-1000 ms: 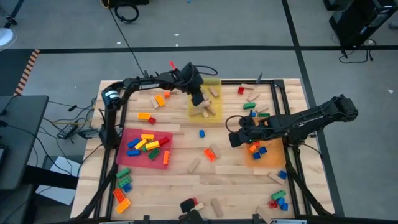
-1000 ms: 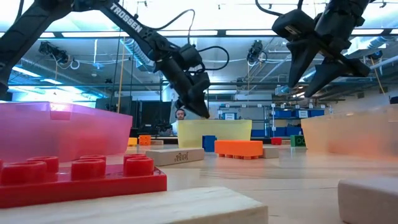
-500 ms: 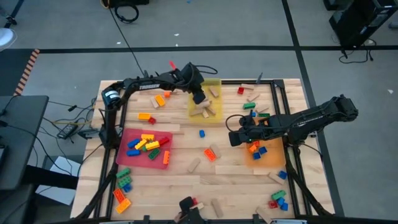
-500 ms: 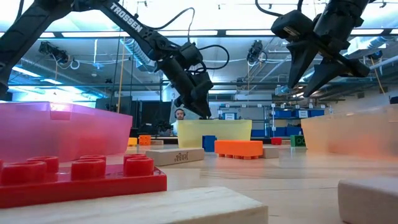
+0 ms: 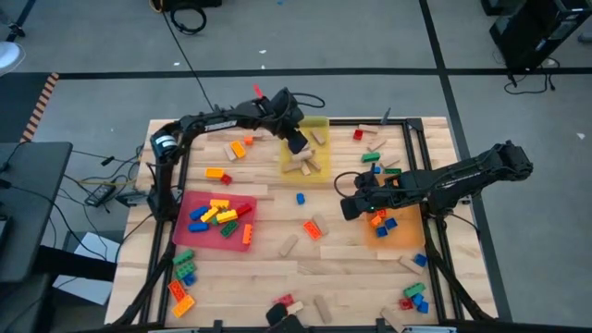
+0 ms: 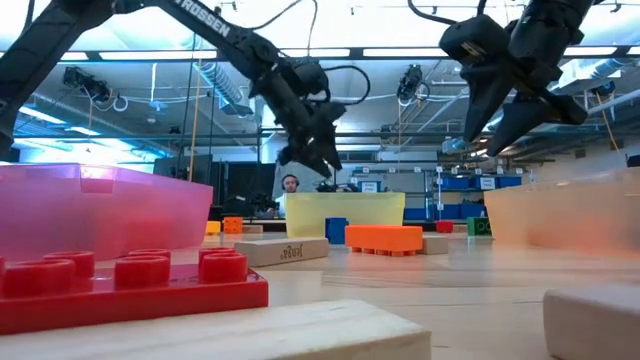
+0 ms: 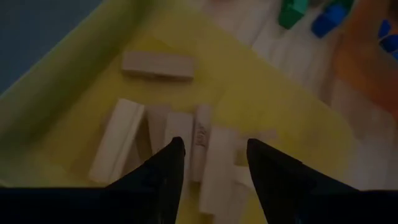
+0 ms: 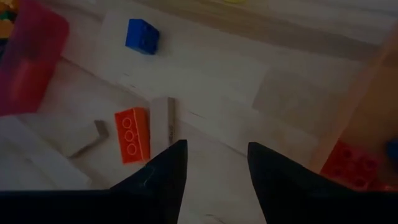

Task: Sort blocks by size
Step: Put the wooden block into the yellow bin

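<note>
Starting at the left, we see the left gripper [image 5: 296,145] hovering over the yellow tray [image 5: 320,123] — fingers parted, holding nothing (tan wooden blocks [image 7: 157,64] lie directly beneath). The right gripper [image 5: 349,209] hangs open and empty — an orange brick [image 8: 132,134] below it, the orange tray [image 5: 408,236] just beside.

The pale wooden table [image 5: 277,264] carried three flat trays: a red tray [image 5: 242,202] toward the left, a yellow tray [image 5: 317,123] at the far middle, and an orange tray [image 5: 407,236] toward the right. Loose blocks [image 5: 313,228] lay scattered on the bare wood between and around them, with clusters near both front corners.
</note>
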{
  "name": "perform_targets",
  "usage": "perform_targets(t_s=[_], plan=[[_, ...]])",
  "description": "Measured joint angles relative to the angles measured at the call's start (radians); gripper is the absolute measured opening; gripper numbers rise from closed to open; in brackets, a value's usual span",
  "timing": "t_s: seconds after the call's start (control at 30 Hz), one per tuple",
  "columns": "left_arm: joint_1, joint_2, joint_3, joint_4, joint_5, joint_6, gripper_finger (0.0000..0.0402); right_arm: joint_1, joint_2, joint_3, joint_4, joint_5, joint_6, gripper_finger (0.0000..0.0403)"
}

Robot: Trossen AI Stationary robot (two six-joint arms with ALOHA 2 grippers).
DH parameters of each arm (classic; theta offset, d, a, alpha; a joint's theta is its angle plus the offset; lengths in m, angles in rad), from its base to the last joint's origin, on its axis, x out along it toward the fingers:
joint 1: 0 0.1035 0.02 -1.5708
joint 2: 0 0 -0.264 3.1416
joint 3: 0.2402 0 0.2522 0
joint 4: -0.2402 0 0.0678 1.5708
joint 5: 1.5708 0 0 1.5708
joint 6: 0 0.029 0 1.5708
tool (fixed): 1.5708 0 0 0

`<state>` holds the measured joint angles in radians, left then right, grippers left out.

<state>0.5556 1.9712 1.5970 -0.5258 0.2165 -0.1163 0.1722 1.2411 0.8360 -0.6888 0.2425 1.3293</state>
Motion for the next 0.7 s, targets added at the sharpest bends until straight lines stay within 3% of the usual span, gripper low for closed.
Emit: perform_targets(t_s=[0.1,0.23,0.47,0.7], plan=[[-0.023,-0.050,-0.004,-0.012,-0.041,-0.009,0.0183,0.000,0.000,0.000,0.000,0.000,-0.055,0.0183],[-0.072,-0.176,-0.085,0.027,-0.176,-0.037,0.0184,0.000,0.000,0.000,-0.006,0.000,-0.097,0.0184],[-0.189,-0.471,-0.402,0.151,-0.236,-0.153,0.0184,0.000,0.000,0.000,-0.014,-0.001,-0.222,0.0212],[-0.393,-0.788,-0.707,0.218,-0.446,-0.343,0.0184,0.000,0.000,0.000,0.064,-0.006,-0.449,0.0269]])
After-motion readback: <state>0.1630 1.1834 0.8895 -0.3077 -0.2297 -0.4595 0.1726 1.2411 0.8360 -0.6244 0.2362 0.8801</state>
